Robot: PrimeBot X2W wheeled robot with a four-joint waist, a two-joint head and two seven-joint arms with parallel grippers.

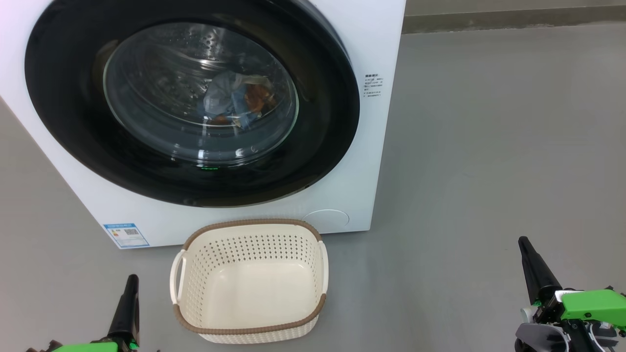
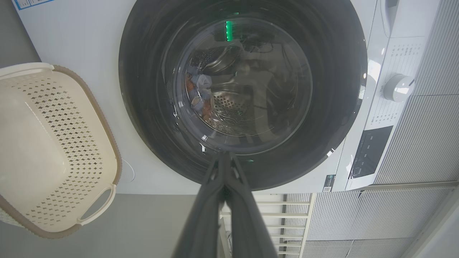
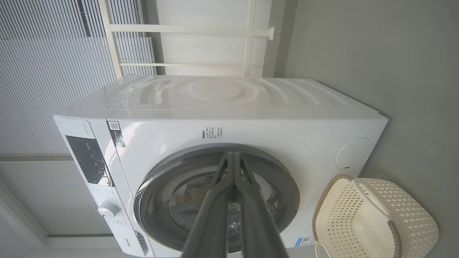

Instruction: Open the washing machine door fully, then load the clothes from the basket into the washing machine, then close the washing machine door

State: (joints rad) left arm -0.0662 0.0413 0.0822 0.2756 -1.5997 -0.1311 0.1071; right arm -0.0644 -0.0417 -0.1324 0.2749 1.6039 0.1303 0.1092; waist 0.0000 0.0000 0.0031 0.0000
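Observation:
The white washing machine point(image 1: 376, 98) stands ahead with its round black door point(image 1: 68, 112) flat against the front, closed. Through the glass window I see light-blue and orange clothes point(image 1: 237, 100) lying in the drum; the left wrist view shows the clothes point(image 2: 200, 95) too. The cream basket point(image 1: 249, 330) sits on the floor before the machine, with nothing in it. My left gripper point(image 1: 132, 278) is low at the basket's left, shut and holding nothing. My right gripper point(image 1: 524, 240) is far to the basket's right, shut with nothing in it. In each wrist view the fingers point(image 2: 224, 157) point(image 3: 233, 156) press together.
Grey floor point(image 1: 489, 146) spreads wide to the machine's right. A control panel with a white dial point(image 2: 398, 87) sits along the machine's top front. Ribbed white wall panels point(image 3: 53, 53) and a white frame stand behind the machine.

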